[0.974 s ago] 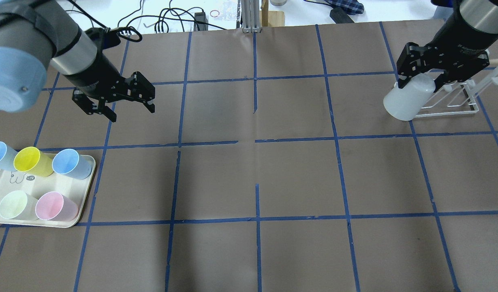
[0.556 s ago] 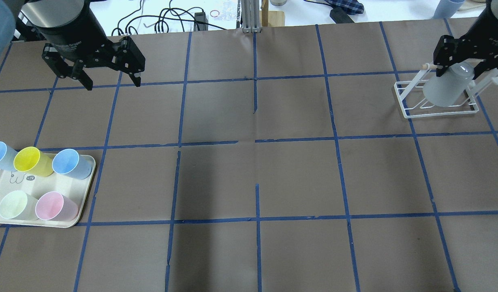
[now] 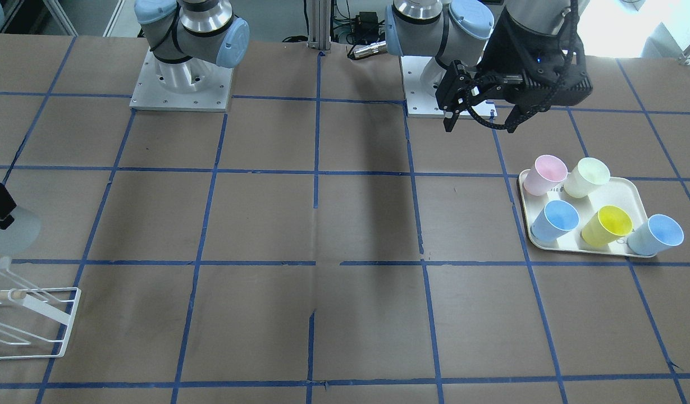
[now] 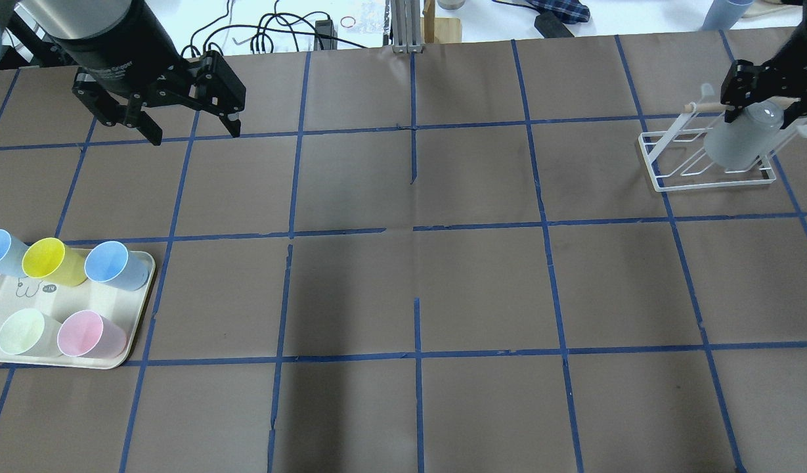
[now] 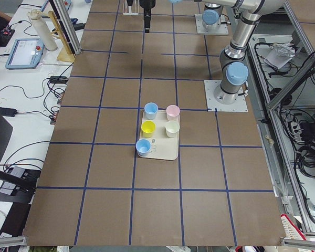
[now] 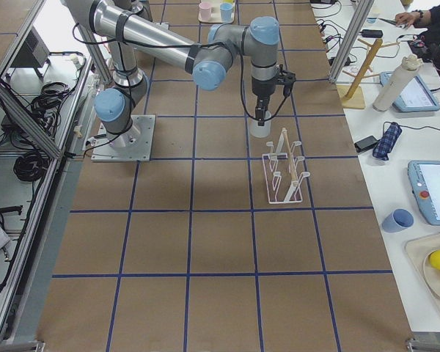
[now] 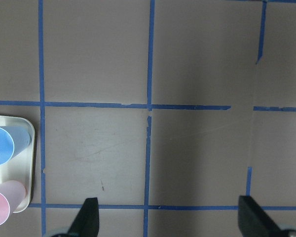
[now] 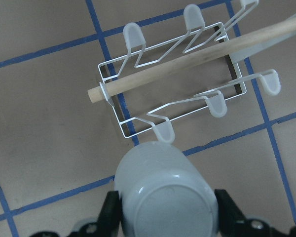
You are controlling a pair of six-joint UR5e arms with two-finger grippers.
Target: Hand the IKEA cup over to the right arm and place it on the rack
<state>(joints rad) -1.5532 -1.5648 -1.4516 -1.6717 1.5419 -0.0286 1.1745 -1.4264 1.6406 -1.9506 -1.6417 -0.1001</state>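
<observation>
— Orientation of the IKEA cup?
— Upside down: base toward the wrist camera, mouth down, long axis near vertical. The right gripper pinches its sides.
— Room around it?
— It hangs at the rack's end, just beside the nearest prong; any contact is hidden under the cup. Brown table stretches toward the robot's left.
— Farther off?
— The left gripper, fingers spread wide, hovers well apart, with the tray of coloured cups nearby. The front-facing view crops the IKEA cup.
</observation>
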